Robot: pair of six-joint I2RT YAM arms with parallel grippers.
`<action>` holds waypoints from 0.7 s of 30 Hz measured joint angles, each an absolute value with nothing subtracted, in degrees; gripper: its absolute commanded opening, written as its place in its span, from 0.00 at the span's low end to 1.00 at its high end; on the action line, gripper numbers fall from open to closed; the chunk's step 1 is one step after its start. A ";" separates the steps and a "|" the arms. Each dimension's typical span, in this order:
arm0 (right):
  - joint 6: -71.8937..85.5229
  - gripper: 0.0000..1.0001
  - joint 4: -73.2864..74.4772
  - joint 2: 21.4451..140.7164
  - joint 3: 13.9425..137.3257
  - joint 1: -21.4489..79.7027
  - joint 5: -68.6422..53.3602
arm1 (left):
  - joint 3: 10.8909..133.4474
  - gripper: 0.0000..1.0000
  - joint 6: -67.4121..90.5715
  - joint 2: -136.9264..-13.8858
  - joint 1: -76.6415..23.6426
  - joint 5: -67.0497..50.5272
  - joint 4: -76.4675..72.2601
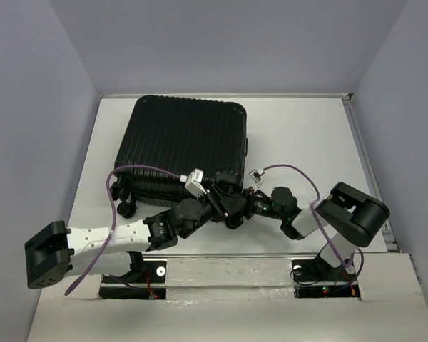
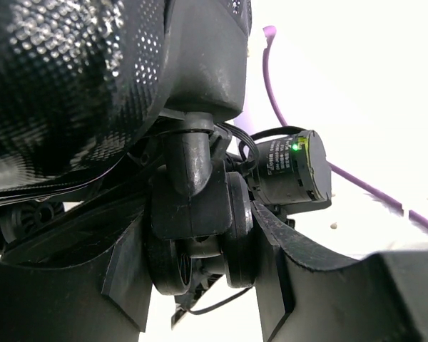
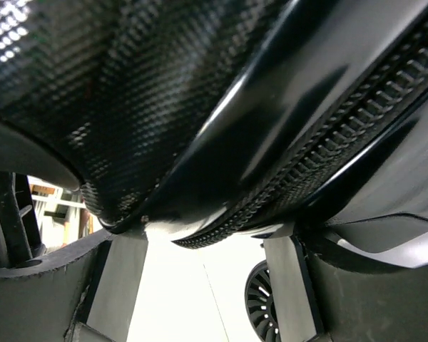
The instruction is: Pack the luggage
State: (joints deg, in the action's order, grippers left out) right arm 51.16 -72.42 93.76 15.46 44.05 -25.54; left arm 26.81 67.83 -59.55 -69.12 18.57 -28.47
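The luggage [image 1: 182,142], a black ribbed hard-shell suitcase, lies flat and closed at the back left of the table. Both grippers meet at its near right corner. My left gripper [image 1: 225,204] reaches in from the left. In the left wrist view its fingers [image 2: 274,285] press both sides of a black double caster wheel [image 2: 200,249] under the shell [image 2: 71,85]. My right gripper [image 1: 241,206] reaches in from the right. In the right wrist view it [image 3: 203,285] is open, its fingers [image 3: 121,285] wide apart just below the suitcase's zipper edge [image 3: 321,178].
Another caster wheel [image 1: 126,210] sticks out at the suitcase's near left corner. Purple cables [image 1: 139,169] loop over both arms. Grey walls enclose the white table [image 1: 307,135]. The right arm's motor [image 2: 296,171] sits close behind the gripped wheel. A spoked wheel [image 3: 267,306] shows beside my right finger.
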 measured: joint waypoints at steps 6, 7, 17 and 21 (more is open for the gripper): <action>51.88 0.64 -70.00 89.49 14.76 44.60 -24.53 | 26.50 0.06 68.93 -58.46 -69.17 17.93 -28.95; 52.05 0.63 -69.63 88.60 14.55 44.77 -24.03 | 26.22 0.06 69.28 -58.24 -69.21 17.82 -29.32; 52.88 0.62 -68.51 84.42 13.23 45.15 -21.19 | 25.71 0.06 69.93 -57.93 -69.41 18.02 -30.37; 52.93 0.64 -69.38 86.13 13.26 45.74 -20.49 | 25.71 0.06 69.91 -58.24 -69.45 17.98 -30.28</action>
